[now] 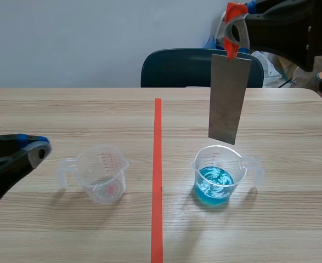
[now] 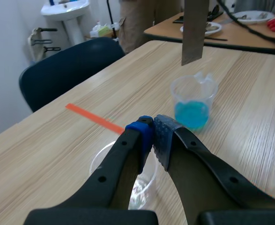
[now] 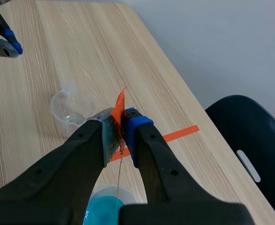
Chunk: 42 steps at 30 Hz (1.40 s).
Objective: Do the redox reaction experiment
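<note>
left gripper (image 1: 39, 149) nearest, low over the table (image 1: 67, 115), well to the left of the blue beaker (image 1: 204, 167) and past the clear beaker (image 1: 102, 175); pads pressed together, holding nothing. In its own wrist view the closed tips (image 2: 151, 129) sit above the clear beaker (image 2: 100, 161), with the blue beaker (image 2: 193, 93) ahead of them

right gripper (image 1: 230, 48) raised high above the blue beaker, pinching the top end of the metal plate (image 1: 228, 98) where an orange tab (image 1: 235, 11) is wrapped on it. Plate hangs nearly upright, slightly tilted, lower edge just above the blue beaker's rim, not touching the liquid. From the right wrist the plate is edge-on, a thin line (image 3: 118, 178) dropping from the fingers (image 3: 121, 124) toward the blue beaker (image 3: 102, 208); orange tab (image 3: 120, 103) sticks up between the pads

blue beaker holds blue liquid in its bottom part, handle on its right side. Clear beaker stands left of the blue beaker, across the tape line (image 1: 157, 164), handle pointing away from it. Dark chair (image 1: 177, 68) beyond the blue beaker, behind the table's far edge
</note>
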Each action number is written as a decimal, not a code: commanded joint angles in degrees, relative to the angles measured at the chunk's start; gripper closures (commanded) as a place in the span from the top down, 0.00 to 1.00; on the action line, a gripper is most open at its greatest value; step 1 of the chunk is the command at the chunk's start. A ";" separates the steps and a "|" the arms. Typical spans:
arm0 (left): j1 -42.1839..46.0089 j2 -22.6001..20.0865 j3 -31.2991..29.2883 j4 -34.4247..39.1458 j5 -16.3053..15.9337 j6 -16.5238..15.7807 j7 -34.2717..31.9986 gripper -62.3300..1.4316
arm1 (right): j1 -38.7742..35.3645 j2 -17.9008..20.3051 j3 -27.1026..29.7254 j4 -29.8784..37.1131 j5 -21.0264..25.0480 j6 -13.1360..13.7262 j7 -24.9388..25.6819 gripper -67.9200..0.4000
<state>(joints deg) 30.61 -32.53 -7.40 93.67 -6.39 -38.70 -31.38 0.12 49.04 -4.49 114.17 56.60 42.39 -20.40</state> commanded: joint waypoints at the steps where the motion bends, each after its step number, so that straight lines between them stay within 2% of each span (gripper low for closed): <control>1: -1.77 0.11 1.73 1.03 -2.03 1.29 0.68 0.07 | 0.83 0.15 0.79 0.83 0.66 0.33 0.61 0.01; 6: -8.24 0.13 10.21 1.03 -5.09 5.90 6.23 0.07 | 0.83 0.15 0.79 0.83 0.66 0.33 0.61 0.01; 14: -16.35 0.22 20.79 1.01 -7.91 11.96 11.04 0.07 | 0.83 0.15 0.79 0.83 0.63 0.33 0.61 0.01; 19: -20.22 1.88 25.38 0.96 -7.98 15.08 14.05 0.07 | 0.83 0.15 0.79 0.83 0.63 0.33 0.61 0.01; 27: -24.98 5.90 31.41 -0.61 -7.96 17.97 18.51 0.07 | 0.83 0.15 0.79 0.83 0.63 0.33 0.59 0.02; 42: -30.88 11.43 39.76 -8.85 -7.96 23.17 19.45 0.07 | 0.83 0.15 0.79 0.83 0.63 0.33 0.61 0.01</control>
<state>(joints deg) 0.30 -21.71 32.25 84.31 -13.80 -15.81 -11.29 0.12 49.04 -4.49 114.21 56.60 42.39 -20.43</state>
